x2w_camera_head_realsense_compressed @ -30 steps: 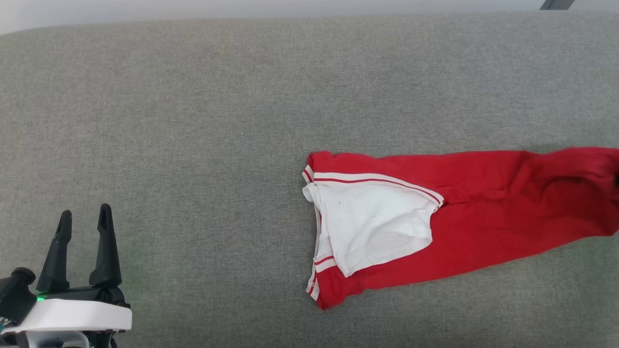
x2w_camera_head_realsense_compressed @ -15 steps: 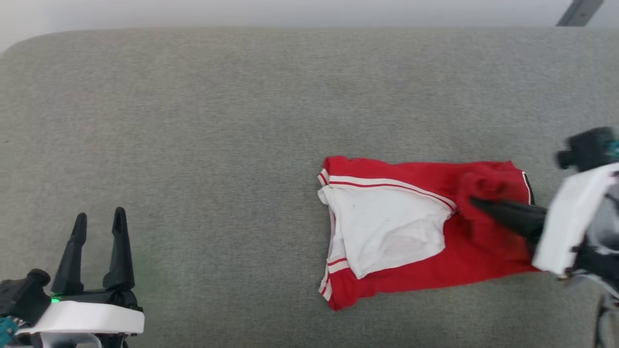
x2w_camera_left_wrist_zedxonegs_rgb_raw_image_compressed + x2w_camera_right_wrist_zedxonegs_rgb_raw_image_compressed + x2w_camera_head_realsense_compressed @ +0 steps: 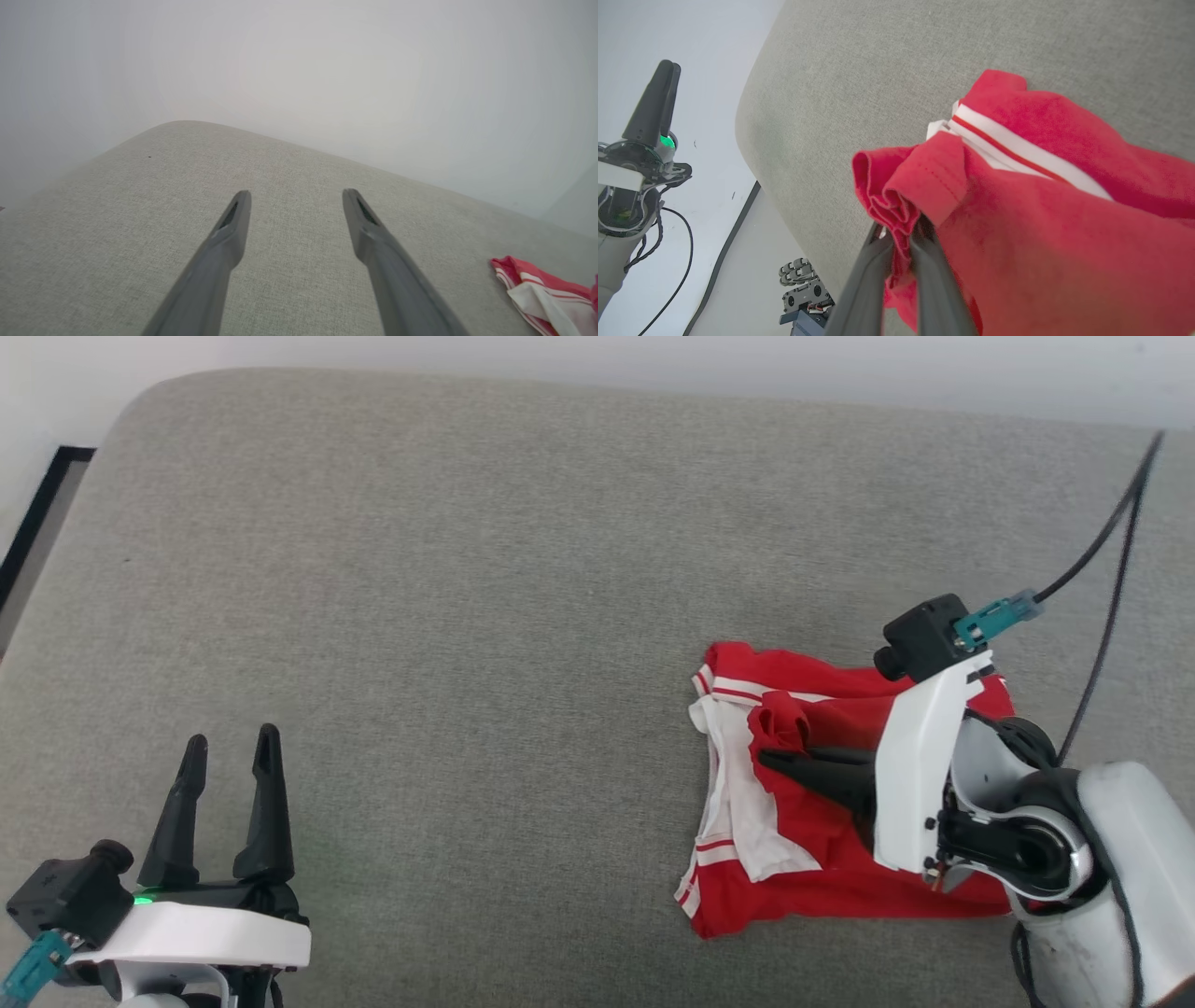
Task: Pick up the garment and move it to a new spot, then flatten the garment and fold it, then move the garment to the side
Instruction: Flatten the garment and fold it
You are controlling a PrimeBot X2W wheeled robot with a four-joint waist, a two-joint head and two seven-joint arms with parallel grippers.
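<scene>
One garment (image 3: 812,896) — red, white-trimmed, bunched

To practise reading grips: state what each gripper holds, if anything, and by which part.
The right gripper pinches the shirt by a bunched red hem edge. The left gripper is open and holds nothing.
</scene>
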